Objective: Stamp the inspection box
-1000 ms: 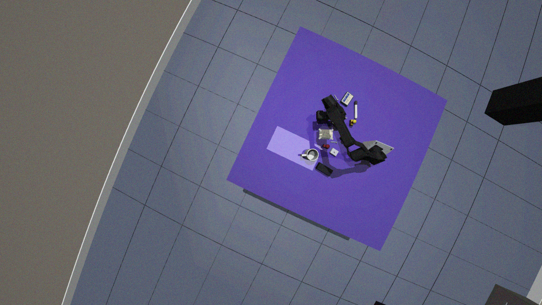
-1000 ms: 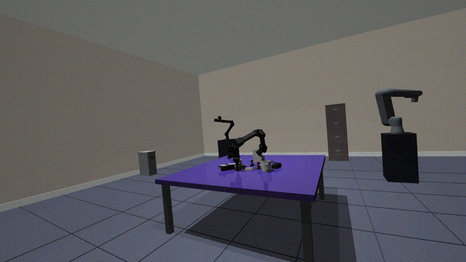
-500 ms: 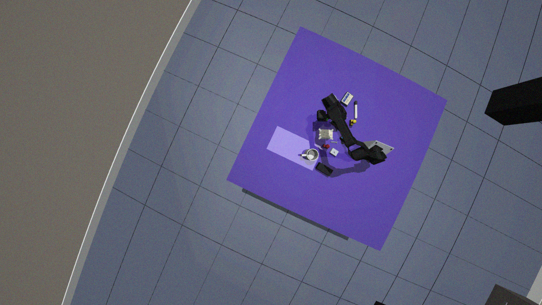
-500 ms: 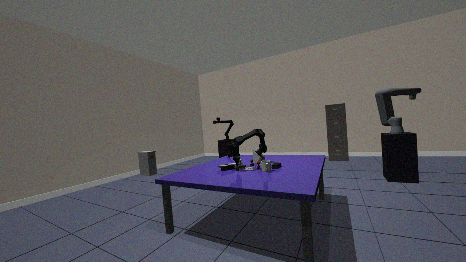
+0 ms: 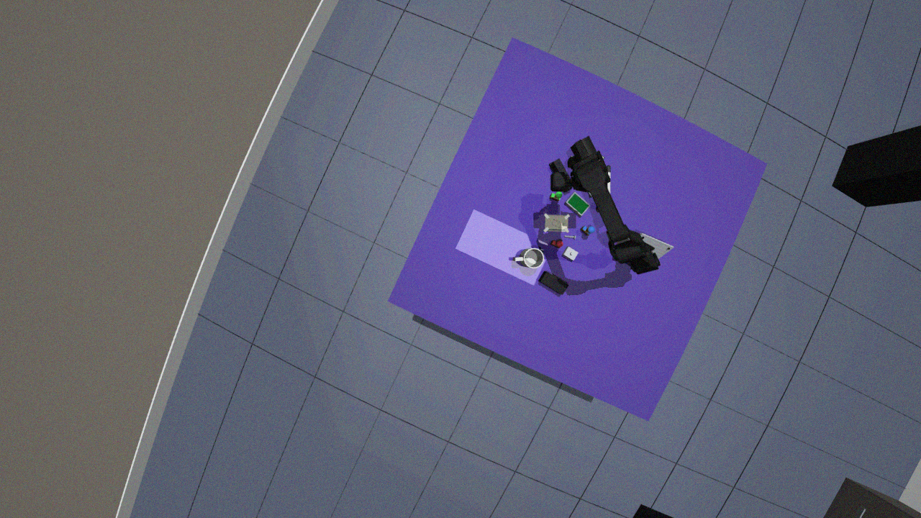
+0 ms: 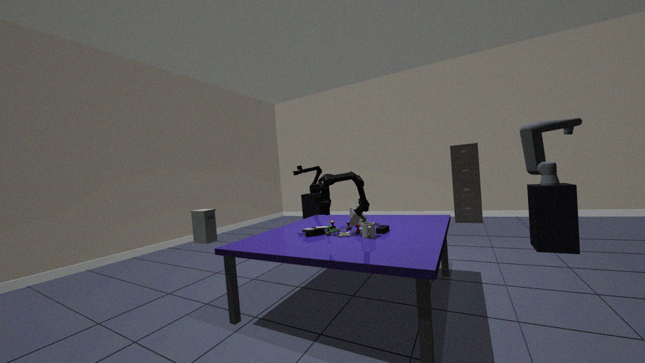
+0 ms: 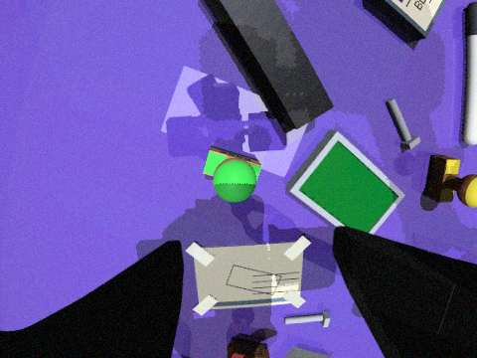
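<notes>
Green stamp (image 5: 556, 195) (image 6: 328, 230) (image 7: 235, 180) stood on the worktop (image 5: 644, 360) (image 6: 405, 243) (image 7: 75, 99), between the card (image 5: 556, 222) (image 6: 344, 234) (image 7: 214, 273) and the black bar (image 6: 314, 231) (image 7: 278, 60) as seen at the wrist. It was near the pad (image 5: 577, 203) (image 6: 334, 231) (image 7: 348, 186) but apart from it, round green knob uppermost.

Jaws: spread, nothing pinched. At the wrist, their dark tips flanked the card region from either side, with the green stamp lying ahead of them and out of their grip. The arm (image 5: 608, 206) (image 6: 340, 177) arched over the worktop.

Card: white tape at all four corners; thin outlined box and ruled lines visible. Fine marks too small to read with confidence.

Pad: green surface, pale rim, set at an angle beside the card.

Other items: yellow stamp (image 6: 332, 223) (image 7: 442, 179) beyond the pad, near a bolt (image 7: 399, 121). Red stamp (image 5: 557, 243) (image 6: 357, 229) (image 7: 248, 348) on the opposite side of the card from the green one. Blue stamp (image 5: 587, 229) (image 6: 348, 225) stood apart from the card. Mug (image 5: 533, 259) (image 6: 368, 230) upright, near a black box (image 5: 552, 283) (image 6: 382, 229).
</notes>
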Controlling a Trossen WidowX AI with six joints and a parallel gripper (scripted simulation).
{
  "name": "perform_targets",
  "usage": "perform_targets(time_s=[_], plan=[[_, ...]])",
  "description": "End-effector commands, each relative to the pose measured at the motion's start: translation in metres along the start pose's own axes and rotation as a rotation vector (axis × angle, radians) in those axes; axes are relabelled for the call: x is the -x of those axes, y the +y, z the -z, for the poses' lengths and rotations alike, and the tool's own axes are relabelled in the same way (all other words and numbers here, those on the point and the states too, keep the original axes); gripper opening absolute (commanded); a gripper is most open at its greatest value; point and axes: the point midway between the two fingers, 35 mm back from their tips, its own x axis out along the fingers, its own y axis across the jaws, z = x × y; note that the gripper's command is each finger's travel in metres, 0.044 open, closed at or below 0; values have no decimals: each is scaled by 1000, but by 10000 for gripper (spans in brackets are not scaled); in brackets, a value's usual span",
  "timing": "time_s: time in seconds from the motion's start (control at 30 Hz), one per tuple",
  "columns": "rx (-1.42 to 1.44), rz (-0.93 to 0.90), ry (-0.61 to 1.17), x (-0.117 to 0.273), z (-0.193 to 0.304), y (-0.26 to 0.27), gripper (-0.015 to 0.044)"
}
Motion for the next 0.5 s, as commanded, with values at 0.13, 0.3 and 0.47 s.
perform_targets(time_s=[0.13,0.3,0.47], plan=[[9,4,-3,2,0,1,260],[9,4,-3,2,0,1,260],[5,1,-1,2,1,1,260]])
